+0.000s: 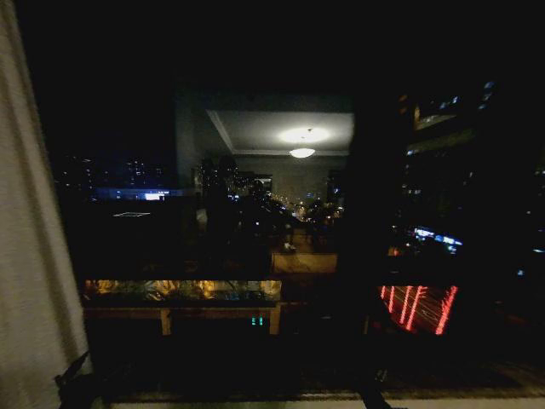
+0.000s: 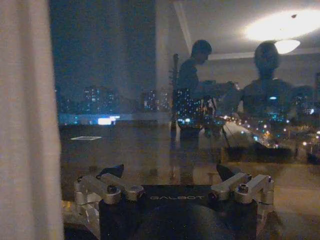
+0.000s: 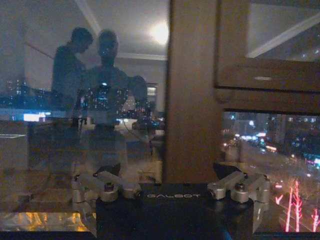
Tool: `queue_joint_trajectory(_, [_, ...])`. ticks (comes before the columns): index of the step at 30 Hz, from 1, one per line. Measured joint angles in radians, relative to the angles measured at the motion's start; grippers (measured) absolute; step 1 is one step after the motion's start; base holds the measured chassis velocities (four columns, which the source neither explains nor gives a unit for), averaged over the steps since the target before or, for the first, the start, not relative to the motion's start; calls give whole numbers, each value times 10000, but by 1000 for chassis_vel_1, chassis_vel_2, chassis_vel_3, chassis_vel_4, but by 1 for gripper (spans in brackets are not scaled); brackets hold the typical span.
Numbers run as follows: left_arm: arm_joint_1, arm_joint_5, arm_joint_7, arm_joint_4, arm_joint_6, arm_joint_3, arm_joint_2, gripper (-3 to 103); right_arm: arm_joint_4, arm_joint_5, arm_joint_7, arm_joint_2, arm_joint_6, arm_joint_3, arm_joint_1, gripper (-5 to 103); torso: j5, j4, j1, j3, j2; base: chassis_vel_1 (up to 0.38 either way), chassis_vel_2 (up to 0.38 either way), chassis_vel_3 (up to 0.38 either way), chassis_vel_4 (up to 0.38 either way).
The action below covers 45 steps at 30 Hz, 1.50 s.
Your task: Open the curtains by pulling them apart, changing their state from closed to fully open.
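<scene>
Dark night window (image 1: pixel 255 170) ahead, sheer curtain (image 1: pixel 25 239) gathered at its left edge, left end effector (image 2: pixel 170 175) released beside that panel, right end effector (image 3: pixel 167 172) released before the brown window frame (image 3: pixel 192 90).

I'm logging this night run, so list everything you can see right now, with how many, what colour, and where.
curtain panel: one, sheer off-white, pulled to the left edge of the window.
window glass: dark, across the view, with city lights outside and the lit room reflected in it.
window frame post: one, brown, upright, right of centre.
ceiling lamp reflection: one, white, upper middle of the glass.
left gripper: one, black and silver, open, facing the glass beside the curtain panel.
right gripper: one, black and silver, open, facing the window frame post.
</scene>
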<state>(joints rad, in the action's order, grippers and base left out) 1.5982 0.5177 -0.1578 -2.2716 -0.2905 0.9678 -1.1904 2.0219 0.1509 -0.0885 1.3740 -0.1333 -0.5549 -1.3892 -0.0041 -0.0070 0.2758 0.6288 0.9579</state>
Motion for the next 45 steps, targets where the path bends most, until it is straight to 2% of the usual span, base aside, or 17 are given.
queue_joint_trajectory(36, [109,37,299,675,365,127,105,100,-102,-36,-29,0,44,-224,-97,100,-4,3,0,0,-1,-353,-343,346,346])
queue_joint_trajectory(45, [161,36,310,693,410,130,90,100,-55,-35,-105,0,301,-402,-366,100,0,1,1,0,0,-354,-370,323,368])
